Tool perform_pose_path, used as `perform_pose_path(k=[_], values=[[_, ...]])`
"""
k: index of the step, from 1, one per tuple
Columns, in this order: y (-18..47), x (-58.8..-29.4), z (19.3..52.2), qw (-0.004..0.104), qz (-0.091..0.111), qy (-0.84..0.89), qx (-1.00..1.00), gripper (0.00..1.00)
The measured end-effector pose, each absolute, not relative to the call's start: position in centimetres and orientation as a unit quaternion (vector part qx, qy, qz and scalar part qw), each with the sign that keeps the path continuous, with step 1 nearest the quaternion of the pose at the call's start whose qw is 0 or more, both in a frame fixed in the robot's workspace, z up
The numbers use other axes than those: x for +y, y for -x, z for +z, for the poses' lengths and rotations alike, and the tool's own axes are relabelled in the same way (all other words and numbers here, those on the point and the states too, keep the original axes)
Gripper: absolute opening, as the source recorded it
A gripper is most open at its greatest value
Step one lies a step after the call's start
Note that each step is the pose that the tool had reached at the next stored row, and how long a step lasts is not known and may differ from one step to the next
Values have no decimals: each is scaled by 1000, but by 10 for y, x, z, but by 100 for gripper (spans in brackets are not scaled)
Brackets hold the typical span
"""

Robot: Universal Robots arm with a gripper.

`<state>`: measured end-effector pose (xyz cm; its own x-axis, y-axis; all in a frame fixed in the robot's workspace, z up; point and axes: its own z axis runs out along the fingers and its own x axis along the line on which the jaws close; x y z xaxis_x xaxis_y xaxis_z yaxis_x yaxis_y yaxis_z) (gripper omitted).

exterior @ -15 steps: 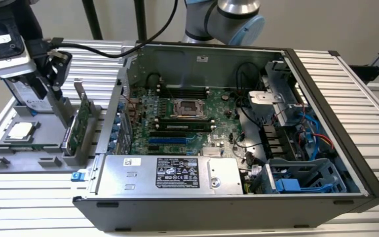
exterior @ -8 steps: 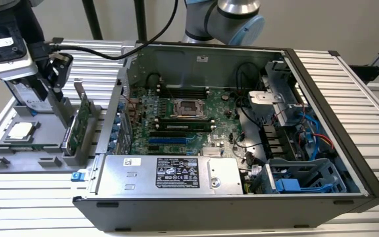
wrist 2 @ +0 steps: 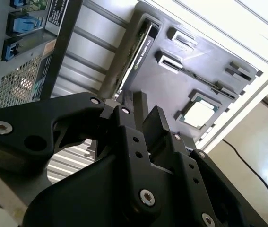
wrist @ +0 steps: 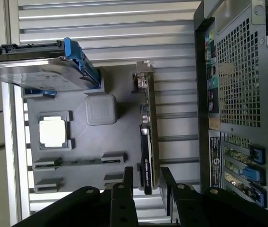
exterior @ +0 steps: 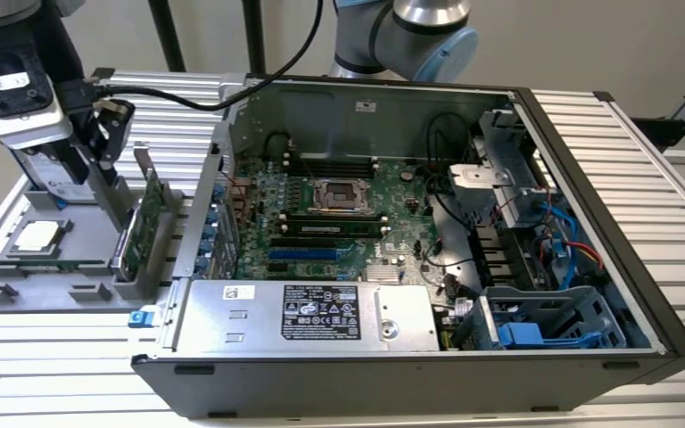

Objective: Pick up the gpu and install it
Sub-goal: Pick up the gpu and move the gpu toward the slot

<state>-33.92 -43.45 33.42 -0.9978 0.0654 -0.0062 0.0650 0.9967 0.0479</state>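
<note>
First wrist view: my gripper is open w/ nothing in it, one finger each side of the gpu's line. Gpu stands on edge in the gray tray, along the tray edge nearest the pc case. Its long axis runs straight out ahead of me, imo.

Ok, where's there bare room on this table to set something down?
Bare ribbed table lies on the exterior camera's side of the grey tray, and along the computer case at the exterior view's right. It is crowded at the tray's back, where the hard drive, the gpu and the open gripper stand close together.
</note>
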Motion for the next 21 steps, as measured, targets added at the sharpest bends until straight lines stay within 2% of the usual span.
perform_pose_path(k=[21], values=[[334, -435, 324, 4, 24, -29, 999, 100]])
